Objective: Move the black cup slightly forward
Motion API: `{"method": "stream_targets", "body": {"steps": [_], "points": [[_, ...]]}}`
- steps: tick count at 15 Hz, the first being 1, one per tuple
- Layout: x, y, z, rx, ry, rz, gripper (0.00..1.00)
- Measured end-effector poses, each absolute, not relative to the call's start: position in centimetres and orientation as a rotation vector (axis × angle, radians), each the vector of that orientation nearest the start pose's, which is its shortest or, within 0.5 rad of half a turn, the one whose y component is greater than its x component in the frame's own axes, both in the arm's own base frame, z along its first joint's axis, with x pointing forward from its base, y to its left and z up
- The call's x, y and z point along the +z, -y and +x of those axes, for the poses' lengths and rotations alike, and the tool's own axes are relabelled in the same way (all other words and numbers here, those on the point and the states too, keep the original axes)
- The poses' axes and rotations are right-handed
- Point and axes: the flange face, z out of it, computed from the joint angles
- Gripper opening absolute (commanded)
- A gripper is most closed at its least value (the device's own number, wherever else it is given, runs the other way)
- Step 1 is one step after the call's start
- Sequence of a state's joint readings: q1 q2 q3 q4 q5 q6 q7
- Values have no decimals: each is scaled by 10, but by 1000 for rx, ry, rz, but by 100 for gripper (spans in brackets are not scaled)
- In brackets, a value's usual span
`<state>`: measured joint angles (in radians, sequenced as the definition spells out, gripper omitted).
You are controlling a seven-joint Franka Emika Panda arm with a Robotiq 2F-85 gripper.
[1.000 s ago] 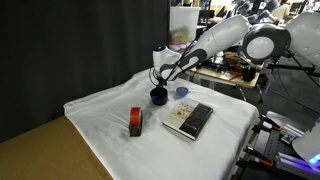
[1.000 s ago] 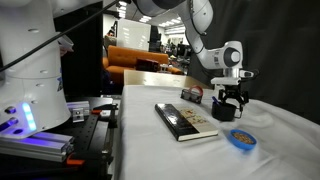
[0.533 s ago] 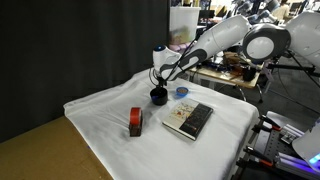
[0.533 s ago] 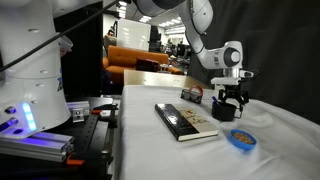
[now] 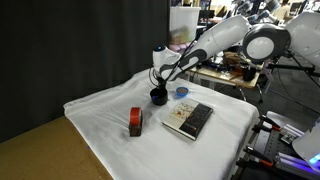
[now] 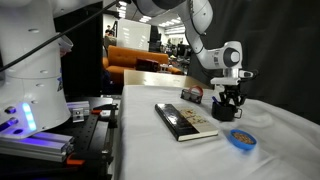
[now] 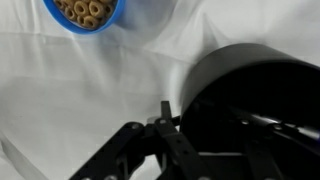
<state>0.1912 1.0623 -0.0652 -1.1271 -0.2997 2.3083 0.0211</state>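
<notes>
The black cup (image 5: 158, 96) stands on the white cloth near the table's far side, also seen in an exterior view (image 6: 229, 110). My gripper (image 5: 158, 89) reaches down over it, with its fingers on both sides of the cup's wall. In the wrist view the cup (image 7: 250, 95) fills the right half. One finger (image 7: 165, 112) rests against its outer wall. The other finger is lost in the dark of the cup. The jaws are still closing in on the cup, which sits on the cloth.
A small blue dish of cereal rings (image 7: 85, 12) lies close beside the cup (image 5: 181, 92) (image 6: 241, 138). A book (image 5: 188, 119) (image 6: 185, 121) lies mid-table. A red-and-black block (image 5: 135, 122) stands toward the cloth's near corner. The cloth edge drops off (image 5: 100, 150).
The fingers have drawn in around the black cup's wall. The arm and the cup have stayed where they were.
</notes>
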Motion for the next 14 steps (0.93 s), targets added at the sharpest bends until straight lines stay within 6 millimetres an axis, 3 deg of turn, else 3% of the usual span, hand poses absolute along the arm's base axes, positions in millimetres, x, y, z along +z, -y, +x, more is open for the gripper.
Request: {"method": "stream_targets", "body": {"steps": [2, 3, 14], "points": [[165, -108, 770, -239, 563, -3365, 2], [165, -108, 770, -238, 562, -3365, 1], [176, -105, 775, -273, 547, -3364, 1]]}}
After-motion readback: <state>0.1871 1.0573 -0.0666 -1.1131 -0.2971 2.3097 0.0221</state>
